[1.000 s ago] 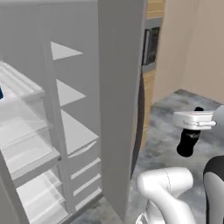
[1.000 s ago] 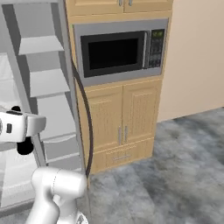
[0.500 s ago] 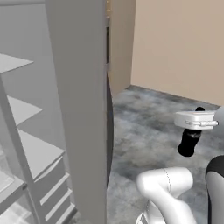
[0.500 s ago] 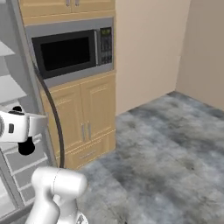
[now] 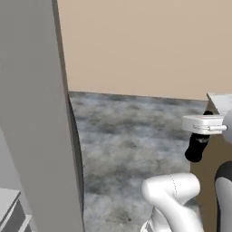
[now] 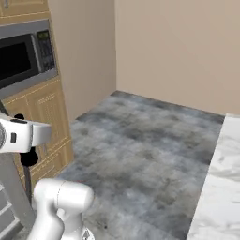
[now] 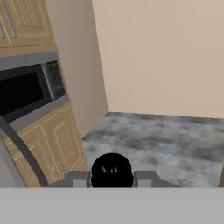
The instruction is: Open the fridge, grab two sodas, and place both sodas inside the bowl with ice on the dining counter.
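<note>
1. Here, the fridge (image 5: 36, 113) stands at the left of the left base view, its grey door swung open, with a curved black handle (image 5: 76, 149) along the door edge.
2. The gripper (image 7: 112, 173) has its jaws drawn together; a dark round object (image 7: 112, 169) sits between them, what it is cannot be told.
3. The dining counter (image 6: 220, 187) shows its marble top at the right of the right base view.
4. A microwave (image 7: 26, 92) sits in light wood cabinets (image 7: 57, 144).

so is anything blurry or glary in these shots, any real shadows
Left base view: flat even light, fridge door smooth grey without glare. Right base view: floor mottling soft, microwave glass dark, reflection-free. Hand view: a round dark shape between the pincer tips is black with a few small light marks.
</note>
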Motion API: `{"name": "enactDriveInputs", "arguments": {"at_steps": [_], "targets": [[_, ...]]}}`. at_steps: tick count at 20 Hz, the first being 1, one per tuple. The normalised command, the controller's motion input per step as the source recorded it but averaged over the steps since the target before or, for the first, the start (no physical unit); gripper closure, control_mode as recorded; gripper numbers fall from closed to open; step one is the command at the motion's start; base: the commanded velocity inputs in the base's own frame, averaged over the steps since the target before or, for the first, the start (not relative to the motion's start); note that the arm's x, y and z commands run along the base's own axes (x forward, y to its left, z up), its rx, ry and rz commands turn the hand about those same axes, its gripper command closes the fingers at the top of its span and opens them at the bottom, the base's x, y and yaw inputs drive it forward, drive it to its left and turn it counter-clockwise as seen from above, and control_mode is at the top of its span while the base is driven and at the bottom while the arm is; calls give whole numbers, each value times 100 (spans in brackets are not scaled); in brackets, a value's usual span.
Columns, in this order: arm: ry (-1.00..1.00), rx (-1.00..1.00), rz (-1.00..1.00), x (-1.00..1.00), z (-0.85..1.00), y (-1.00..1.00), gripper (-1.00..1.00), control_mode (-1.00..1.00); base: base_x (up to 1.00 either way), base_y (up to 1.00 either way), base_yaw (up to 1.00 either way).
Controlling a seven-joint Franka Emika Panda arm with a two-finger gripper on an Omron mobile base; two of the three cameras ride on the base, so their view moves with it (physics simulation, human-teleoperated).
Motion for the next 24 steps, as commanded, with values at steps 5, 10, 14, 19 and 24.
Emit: {"name": "enactDriveInputs", "arguments": {"at_steps": [5,10,14,19,24], "targets": [[0,0,0,0,0,0,100,100,15,-9,-66],[0,0,0,0,0,0,100,100,62,-1,-49],[0,0,0,0,0,0,100,100,94,2,-33],[0,0,0,0,0,0,100,100,100,16,-18],[0,0,0,0,0,0,100,100,100,24,-18]]}}
